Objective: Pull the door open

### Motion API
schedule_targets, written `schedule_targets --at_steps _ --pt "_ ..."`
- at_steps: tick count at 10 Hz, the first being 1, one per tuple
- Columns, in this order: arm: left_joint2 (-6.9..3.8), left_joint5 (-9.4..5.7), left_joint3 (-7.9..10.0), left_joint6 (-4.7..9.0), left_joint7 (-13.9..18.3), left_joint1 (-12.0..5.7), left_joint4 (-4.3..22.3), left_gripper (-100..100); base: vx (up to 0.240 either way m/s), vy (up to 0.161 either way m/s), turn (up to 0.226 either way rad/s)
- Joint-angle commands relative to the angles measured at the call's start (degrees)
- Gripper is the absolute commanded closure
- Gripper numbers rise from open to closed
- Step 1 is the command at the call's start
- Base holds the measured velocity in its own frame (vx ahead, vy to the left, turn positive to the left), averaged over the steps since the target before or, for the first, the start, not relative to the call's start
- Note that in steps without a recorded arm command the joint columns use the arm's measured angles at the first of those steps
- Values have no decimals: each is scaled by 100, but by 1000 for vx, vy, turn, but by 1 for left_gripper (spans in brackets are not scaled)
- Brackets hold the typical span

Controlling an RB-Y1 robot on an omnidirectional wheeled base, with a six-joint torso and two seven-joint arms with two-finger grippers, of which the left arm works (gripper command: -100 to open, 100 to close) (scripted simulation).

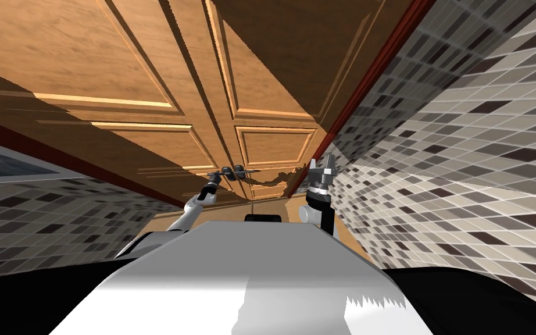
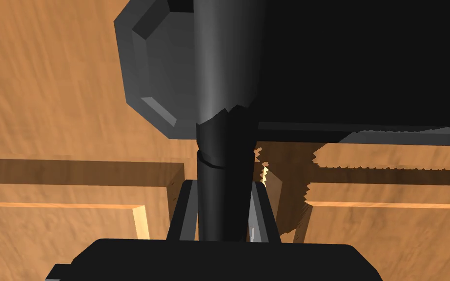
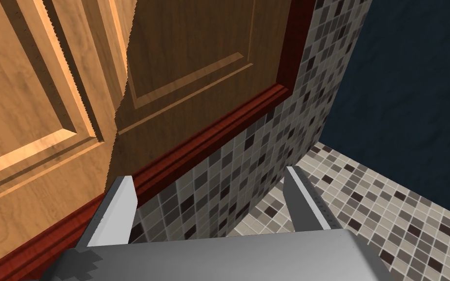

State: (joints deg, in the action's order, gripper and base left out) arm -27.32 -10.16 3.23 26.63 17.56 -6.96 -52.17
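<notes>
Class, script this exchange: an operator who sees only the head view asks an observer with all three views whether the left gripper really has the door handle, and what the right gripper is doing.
Operator: In the head view my left gripper is at the door handle. Is it gripped?
Observer: Yes. In the left wrist view the dark handle bar runs between the fingers, which press its sides.
Operator: And the right gripper?
Observer: In its wrist view the fingers stand apart with nothing between them, pointing at the red door frame and the tiled wall.
</notes>
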Motion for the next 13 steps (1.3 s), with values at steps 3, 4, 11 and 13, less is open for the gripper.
schedule_targets --at_steps 3,4,11,13 --pt "-192 8 -112 50 158 158 -80 100 -180 66 -54" --pt "-230 21 -193 77 221 194 -134 100 -184 38 -65" --pt "-441 107 -755 300 619 422 -485 100 -174 68 -94" --pt "-571 119 -898 435 752 523 -575 100 -199 81 -107"
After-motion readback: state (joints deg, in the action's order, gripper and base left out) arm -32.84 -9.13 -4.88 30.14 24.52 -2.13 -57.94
